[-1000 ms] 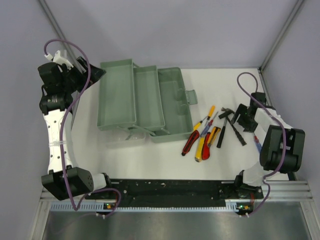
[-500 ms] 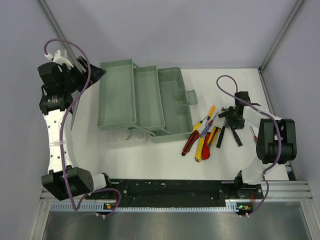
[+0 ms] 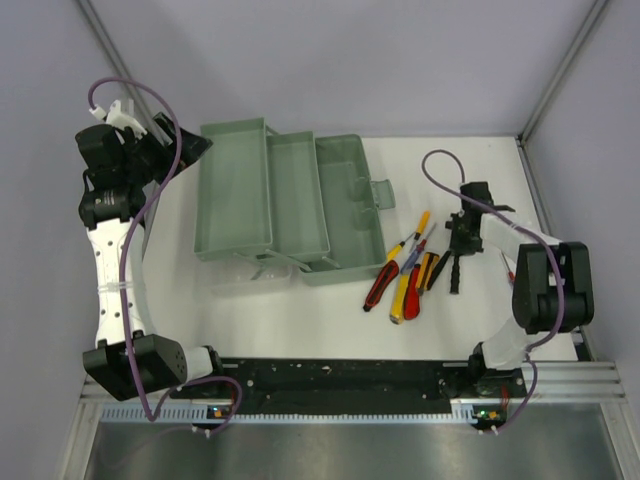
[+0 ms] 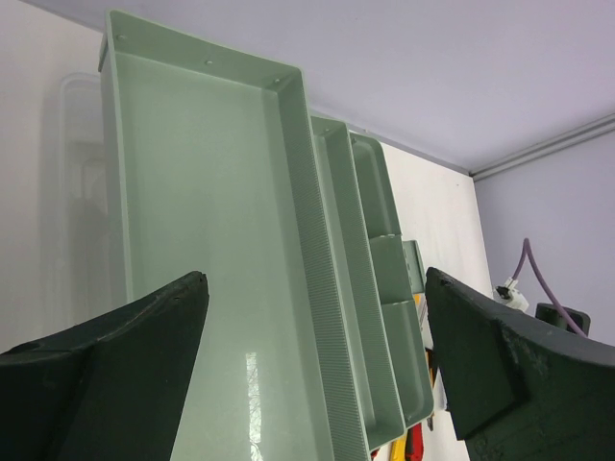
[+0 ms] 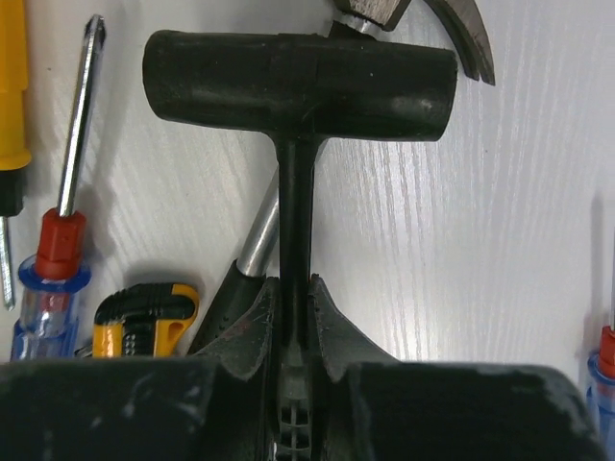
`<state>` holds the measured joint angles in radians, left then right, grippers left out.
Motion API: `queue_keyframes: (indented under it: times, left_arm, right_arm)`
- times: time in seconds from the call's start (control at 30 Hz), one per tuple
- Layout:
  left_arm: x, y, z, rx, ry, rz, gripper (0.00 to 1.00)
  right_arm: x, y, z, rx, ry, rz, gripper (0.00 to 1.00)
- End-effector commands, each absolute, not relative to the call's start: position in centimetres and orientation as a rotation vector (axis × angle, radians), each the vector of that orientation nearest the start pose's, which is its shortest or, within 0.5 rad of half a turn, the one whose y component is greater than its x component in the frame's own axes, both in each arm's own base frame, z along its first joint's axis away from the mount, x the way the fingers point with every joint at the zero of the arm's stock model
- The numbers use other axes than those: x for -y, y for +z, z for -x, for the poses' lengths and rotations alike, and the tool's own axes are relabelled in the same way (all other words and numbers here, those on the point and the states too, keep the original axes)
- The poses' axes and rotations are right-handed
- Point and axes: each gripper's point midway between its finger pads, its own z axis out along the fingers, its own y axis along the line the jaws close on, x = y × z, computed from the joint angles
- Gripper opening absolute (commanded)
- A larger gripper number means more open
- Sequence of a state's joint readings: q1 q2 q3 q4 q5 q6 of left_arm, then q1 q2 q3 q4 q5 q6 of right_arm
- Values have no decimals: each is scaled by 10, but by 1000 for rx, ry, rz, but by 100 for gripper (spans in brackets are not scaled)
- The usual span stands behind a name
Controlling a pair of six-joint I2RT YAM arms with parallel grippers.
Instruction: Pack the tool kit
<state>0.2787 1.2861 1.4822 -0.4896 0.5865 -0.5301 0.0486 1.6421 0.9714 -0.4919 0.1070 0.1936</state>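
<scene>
- The white table (image 3: pixel 330 325) carries everything, and both arms are bolted at its near edge.
- The grey-green toolbox (image 3: pixel 235 200) (image 4: pixel 211 240) stands open on the left half of the table, toward the far edge. Its tiered trays are stepped out side by side.
- The left gripper (image 3: pixel 185 148) (image 4: pixel 315 288) hangs beside the toolbox's far-left corner. Its jaws are spread wide and hold nothing.
- The right gripper (image 3: pixel 458 245) (image 5: pixel 295 298) is over the right half of the table. Its fingers (image 5: pixel 252 322) are pinched tight on the thin handle of the black hammer (image 3: pixel 456 272) (image 5: pixel 298 72).
- The black hammer's head points to the far edge and its handle to the near edge. Whether it is off the table cannot be told.
- A claw hammer (image 5: pixel 258 245) with a steel shaft lies slanted beneath the black one, its head at the far end.
- The other tools lie bunched between the toolbox and the right gripper:
  - a red-and-black utility knife, nearest the toolbox;
  - a long yellow-and-red tool (image 3: pixel 404 300), just beside the knife;
  - a yellow-handled screwdriver (image 3: pixel 421 224) (image 5: pixel 12 86), toward the far edge;
  - a blue-handled screwdriver (image 3: pixel 410 260) (image 5: pixel 53 274), just left of the hammers.
- A small screwdriver (image 3: pixel 513 268) (image 5: pixel 605 375) lies apart from the bunch, toward the table's right edge.
</scene>
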Motion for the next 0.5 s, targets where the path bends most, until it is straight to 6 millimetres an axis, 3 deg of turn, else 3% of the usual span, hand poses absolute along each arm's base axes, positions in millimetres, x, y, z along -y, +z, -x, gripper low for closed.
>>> queue_keyframes:
  times: [0.0,0.1,0.17,0.3,0.47]
  left_arm:
    - [11,392,-385,-1798,-715,300,97]
    - [11,394,-384,-1794,-712,300,97]
    - [11,396,-382,-1790,-709,299,97]
    - [13,401,-379,-1781,-710,297,97]
    - [18,407,-371,-1767,-735,291,97]
  right_arm:
    - [-22,97,-355,-2522,43,-233,0]
    - [-44,141,-367,-2414,157,-204,0]
    - [-70,167,-374,-2361,268,-157,0]
    - [-135,208,-388,-2285,424,-47,0]
    - [-224,236,-402,-2207,589,51,0]
